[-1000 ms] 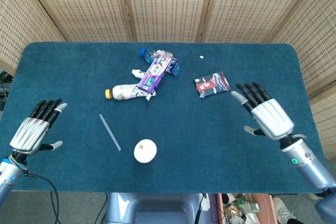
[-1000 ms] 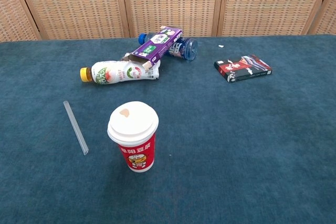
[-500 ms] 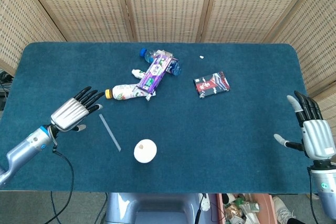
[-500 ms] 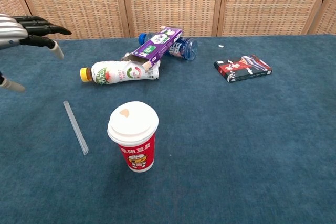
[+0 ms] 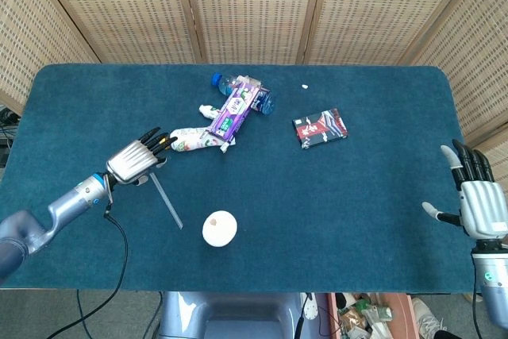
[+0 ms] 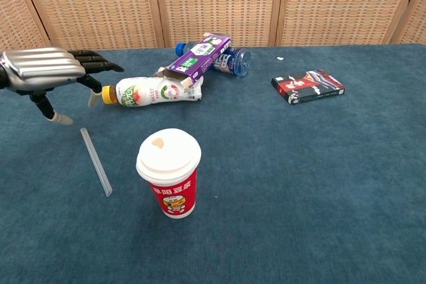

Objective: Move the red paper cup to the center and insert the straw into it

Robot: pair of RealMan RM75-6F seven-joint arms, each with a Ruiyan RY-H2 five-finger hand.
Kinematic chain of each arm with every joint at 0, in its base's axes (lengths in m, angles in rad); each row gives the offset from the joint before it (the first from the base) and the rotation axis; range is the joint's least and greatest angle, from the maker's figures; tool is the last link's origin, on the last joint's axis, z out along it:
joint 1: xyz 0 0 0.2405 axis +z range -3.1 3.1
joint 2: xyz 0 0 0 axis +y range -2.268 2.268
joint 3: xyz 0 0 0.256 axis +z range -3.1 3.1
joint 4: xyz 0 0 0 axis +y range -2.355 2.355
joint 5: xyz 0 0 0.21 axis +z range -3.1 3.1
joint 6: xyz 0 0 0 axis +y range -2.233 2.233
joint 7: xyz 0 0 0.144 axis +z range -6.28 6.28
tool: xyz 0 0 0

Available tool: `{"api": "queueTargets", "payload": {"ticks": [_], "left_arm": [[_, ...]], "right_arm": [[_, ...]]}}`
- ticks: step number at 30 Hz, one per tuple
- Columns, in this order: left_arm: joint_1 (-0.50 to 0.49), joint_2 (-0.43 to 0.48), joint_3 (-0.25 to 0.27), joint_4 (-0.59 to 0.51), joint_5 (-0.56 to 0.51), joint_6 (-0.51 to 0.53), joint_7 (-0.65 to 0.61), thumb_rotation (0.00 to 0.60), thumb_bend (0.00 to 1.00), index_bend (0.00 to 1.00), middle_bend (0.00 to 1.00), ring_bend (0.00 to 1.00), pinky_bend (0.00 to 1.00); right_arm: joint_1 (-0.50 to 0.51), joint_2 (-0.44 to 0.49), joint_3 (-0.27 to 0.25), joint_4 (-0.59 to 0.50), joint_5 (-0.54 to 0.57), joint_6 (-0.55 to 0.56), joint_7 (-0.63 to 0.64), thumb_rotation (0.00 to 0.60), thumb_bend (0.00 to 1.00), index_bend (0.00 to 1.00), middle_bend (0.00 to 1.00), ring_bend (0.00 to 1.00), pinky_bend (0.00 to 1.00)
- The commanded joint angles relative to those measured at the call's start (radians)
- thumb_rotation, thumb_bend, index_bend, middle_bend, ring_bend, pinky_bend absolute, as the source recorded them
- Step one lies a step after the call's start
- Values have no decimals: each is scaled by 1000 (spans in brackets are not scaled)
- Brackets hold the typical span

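We see the red paper cup (image 6: 168,172) upright w/ white lid, near the table's (image 5: 373,220) front edge, left of centre. Straw (image 5: 167,200) lies flat just left of it, not touching. Left hand (image 5: 135,159), fingers apart, holding nothing, hovers by straw's far end, near the white bottle (image 5: 194,139). Right hand (image 5: 479,205) spread, empty, at right edge.

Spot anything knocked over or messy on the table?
Yes: a white bottle, a purple carton and a blue-capped bottle lie tipped in a heap at the back. The red cup stands upright, lid on.
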Motion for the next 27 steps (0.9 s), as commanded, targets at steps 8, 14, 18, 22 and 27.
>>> {"api": "queueTargets", "payload": {"ticks": [8,14,18,22,27], "left_arm": [[-20,-76,79,84,-1,-9,-59,600,220,486,0,0,0],[-25,-87,97,97,-14,-14,-56,600,220,486,0,0,0],[-29,-89,106,95,-21,-30,-49,600,233,486,0,0,0],[-35,-87,114,74,-34,-56,-41,600,257,486,0,0,0],[-45,-79,126,53,-43,-80,-18,600,296,486,0,0,0]], "right_arm": [[-13,1,21,-9,-13,-18,-12,600,0,0,0,0,0],[-21,2,32,-11,-18,-23,-13,600,0,0,0,0,0],[-24,2,37,-12,-20,-28,-10,600,0,0,0,0,0],[-29,2,44,-9,-20,-32,-7,600,0,0,0,0,0],[-33,3,52,-9,-25,-35,-4,600,0,0,0,0,0]]}}
